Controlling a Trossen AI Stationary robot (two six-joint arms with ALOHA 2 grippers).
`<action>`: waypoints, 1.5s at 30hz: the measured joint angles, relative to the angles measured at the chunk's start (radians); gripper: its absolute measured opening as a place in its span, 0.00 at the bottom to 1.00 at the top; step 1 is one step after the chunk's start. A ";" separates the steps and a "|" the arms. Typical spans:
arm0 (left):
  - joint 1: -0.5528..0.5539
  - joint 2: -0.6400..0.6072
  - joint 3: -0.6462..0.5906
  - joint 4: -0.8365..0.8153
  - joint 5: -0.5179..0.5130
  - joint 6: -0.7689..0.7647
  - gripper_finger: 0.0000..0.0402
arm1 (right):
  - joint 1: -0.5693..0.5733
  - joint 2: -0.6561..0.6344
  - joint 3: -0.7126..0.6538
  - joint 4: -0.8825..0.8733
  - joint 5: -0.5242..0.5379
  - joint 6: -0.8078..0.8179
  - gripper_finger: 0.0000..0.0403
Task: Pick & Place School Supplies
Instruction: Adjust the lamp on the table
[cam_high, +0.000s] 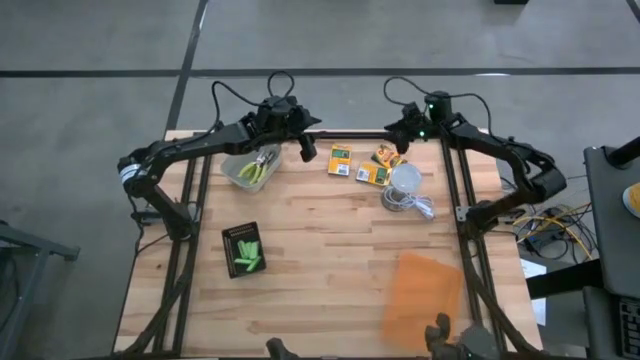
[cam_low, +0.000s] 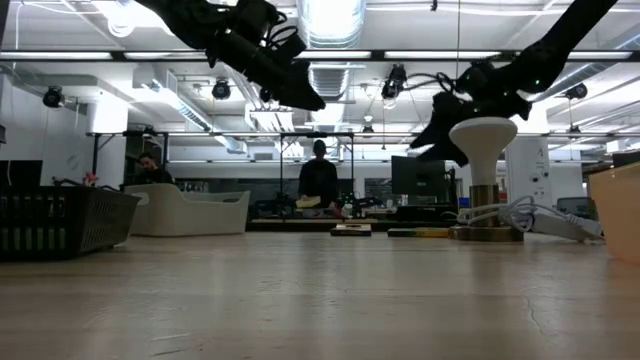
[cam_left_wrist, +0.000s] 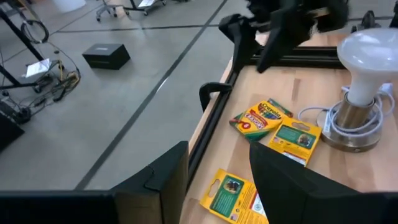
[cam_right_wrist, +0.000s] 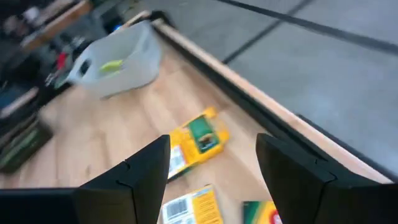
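Crayon boxes, three flat orange-yellow ones (cam_high: 341, 160) (cam_high: 387, 156) (cam_high: 371, 174), lie near the table's far edge, between a clear tub (cam_high: 250, 170) holding the plier-like tools (cam_high: 263, 165) and a white lamp (cam_high: 405, 186). Green sticks (cam_high: 247, 256) sit in the black tray (cam_high: 229, 250) at near left. The left gripper (cam_high: 307, 150) hangs above the table beside the tub, fingers apart. The right gripper (cam_high: 399, 140) hangs over the boxes, fingers apart and empty.
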 joint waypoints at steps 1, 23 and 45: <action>0.000 0.000 0.000 0.000 0.000 -0.001 0.44 | -0.004 0.009 0.001 0.009 0.018 0.035 0.58; -0.001 0.000 0.000 0.001 -0.009 -0.003 0.44 | 0.011 -0.012 0.376 -1.099 0.511 0.501 0.58; 0.000 0.000 0.000 -0.022 -0.005 -0.001 0.44 | 0.011 0.279 0.273 -1.174 0.300 0.581 0.58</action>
